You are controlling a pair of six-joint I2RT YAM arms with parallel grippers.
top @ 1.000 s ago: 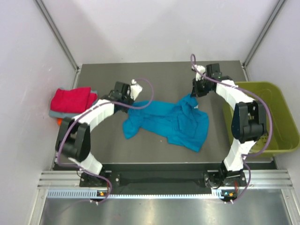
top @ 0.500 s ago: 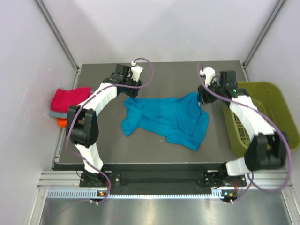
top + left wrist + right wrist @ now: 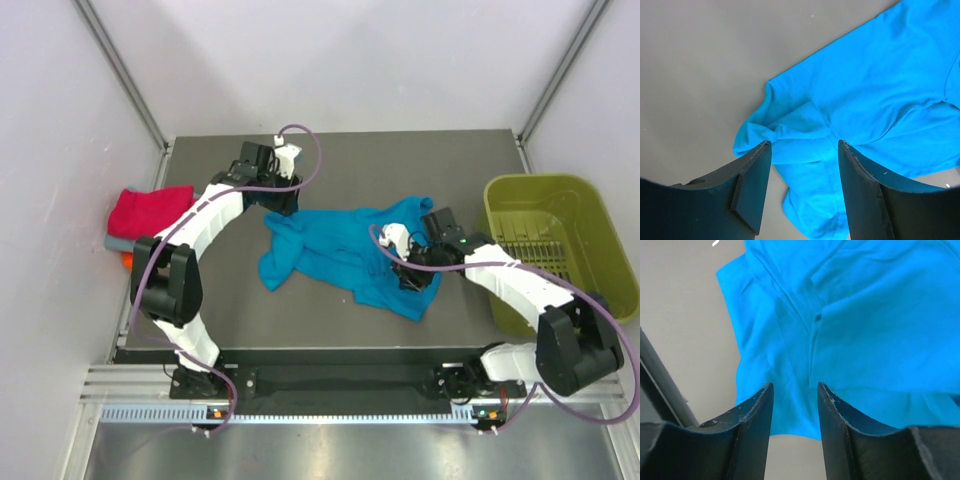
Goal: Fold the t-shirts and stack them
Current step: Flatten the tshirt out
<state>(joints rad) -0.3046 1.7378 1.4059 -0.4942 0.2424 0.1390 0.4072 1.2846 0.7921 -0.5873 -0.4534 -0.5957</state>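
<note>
The right gripper (image 3: 795,389) is hovering over the near right part of the teal shirt (image 3: 335,250), its jaws standing narrowly apart, holding nothing. The shirt is lying rumpled in the middle of the table (image 3: 400,170). Farther back, the left gripper (image 3: 803,146) is hanging about half open above the shirt's far left corner. A stack of folded shirts (image 3: 150,212) is sitting at the table's left edge.

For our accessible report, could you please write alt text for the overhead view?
A crumpled teal shirt lies on the table, the left claw open over its far-left corner and the right claw open over its right side. A red shirt tops a folded stack at left; a green bin at right.
</note>
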